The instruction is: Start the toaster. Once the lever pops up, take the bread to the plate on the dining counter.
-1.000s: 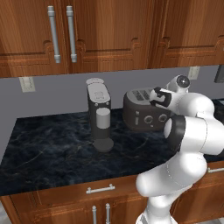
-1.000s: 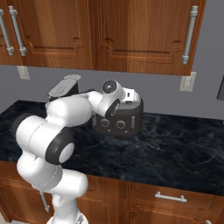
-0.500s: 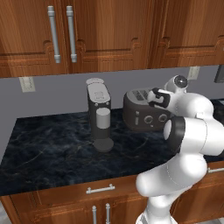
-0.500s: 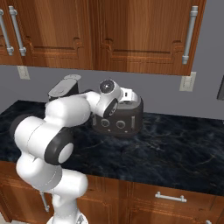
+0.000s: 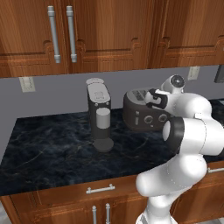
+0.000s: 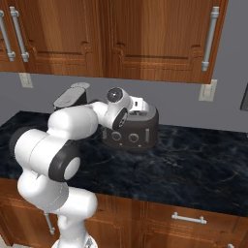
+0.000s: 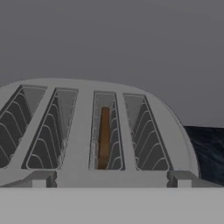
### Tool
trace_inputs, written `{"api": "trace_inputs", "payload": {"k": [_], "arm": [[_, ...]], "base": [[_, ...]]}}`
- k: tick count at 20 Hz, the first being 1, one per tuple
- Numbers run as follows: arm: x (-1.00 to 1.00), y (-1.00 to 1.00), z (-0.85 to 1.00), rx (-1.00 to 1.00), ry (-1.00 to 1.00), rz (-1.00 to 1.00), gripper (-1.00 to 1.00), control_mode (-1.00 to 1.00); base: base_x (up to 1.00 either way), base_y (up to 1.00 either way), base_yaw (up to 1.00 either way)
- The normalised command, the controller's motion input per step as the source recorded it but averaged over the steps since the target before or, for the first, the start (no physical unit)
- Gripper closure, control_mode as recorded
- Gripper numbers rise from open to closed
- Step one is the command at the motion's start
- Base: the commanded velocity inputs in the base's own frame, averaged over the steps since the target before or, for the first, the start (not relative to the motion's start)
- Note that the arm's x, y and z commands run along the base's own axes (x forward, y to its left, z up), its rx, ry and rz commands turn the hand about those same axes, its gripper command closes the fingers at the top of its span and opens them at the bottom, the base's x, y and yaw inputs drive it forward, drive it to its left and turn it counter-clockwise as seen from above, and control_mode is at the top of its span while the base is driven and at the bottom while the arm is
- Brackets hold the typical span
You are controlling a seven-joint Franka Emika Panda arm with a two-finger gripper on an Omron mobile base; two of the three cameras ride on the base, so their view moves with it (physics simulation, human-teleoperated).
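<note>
Hand view: bread (image 7: pixel 104 138) sits in toaster (image 7: pixel 83 131) slot just ahead of the seemingly open hand (image 5: pixel 151 97).

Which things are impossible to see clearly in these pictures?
- Toaster lever: the arm covers the toaster's right end in the left base view.
- Bread: in the hand view just its thin brown edge shows; the slot hides its faces.
- Gripper: its fingertips cannot be made out at the toaster in either base view.

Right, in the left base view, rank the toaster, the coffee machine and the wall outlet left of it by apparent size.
1-2. Toaster and coffee machine: look alike in area, the machine taller and narrower, the toaster partly hidden by the arm, so unranked.
3. Wall outlet, clearly smallest.
</note>
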Motion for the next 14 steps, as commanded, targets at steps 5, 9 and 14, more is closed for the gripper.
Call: {"api": "trace_inputs", "payload": {"k": [5,9,14], "arm": [[0.05,0.07,0.00,0.00,0.00,0.00,-1.00,-1.00],[0.01,0.00,0.00,0.00,0.00,0.00,-1.00,-1.00],[0.00,0.00,0.00,0.00,0.00,0.00,-1.00,-1.00]], "base": [[0.00,0.00,0.00],[0.00,0.00,0.00],[0.00,0.00,0.00]]}}
